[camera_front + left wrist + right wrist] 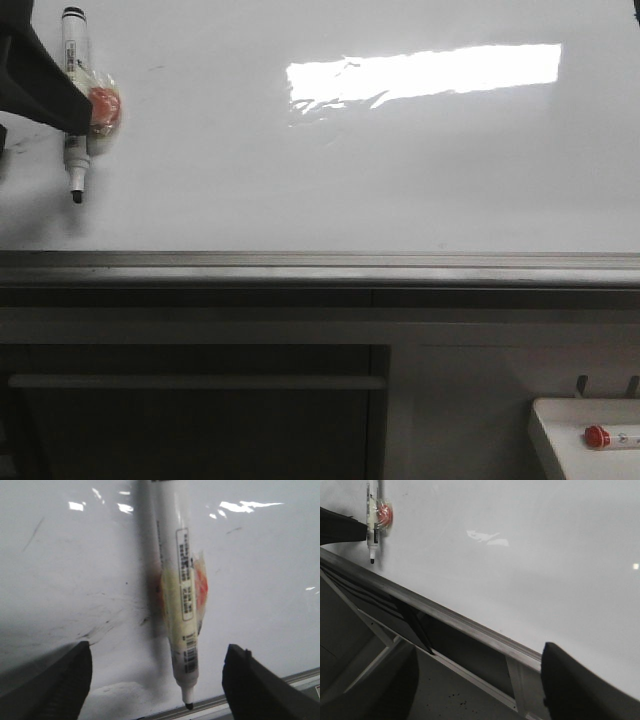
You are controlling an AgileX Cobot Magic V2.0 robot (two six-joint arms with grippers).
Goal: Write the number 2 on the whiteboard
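The whiteboard (350,170) is glossy white with a bright glare patch. No number 2 shows on it in any view; only faint dark smudges (105,625) do. A white marker (76,60) with a taped red-and-clear lump lies against the board at the far left, its black tip pointing down toward the grey rail (320,262). In the left wrist view the marker (182,605) sits between the wide-apart fingers of my left gripper (157,685), which is open and not touching it. My right gripper (485,690) is open and empty, above the rail, far from the marker (371,510).
A small white tray (550,410) at the lower right holds a red-capped marker (600,437). Below the rail are a grey frame and dark openings. The board (520,555) stretches bare to the right of the marker.
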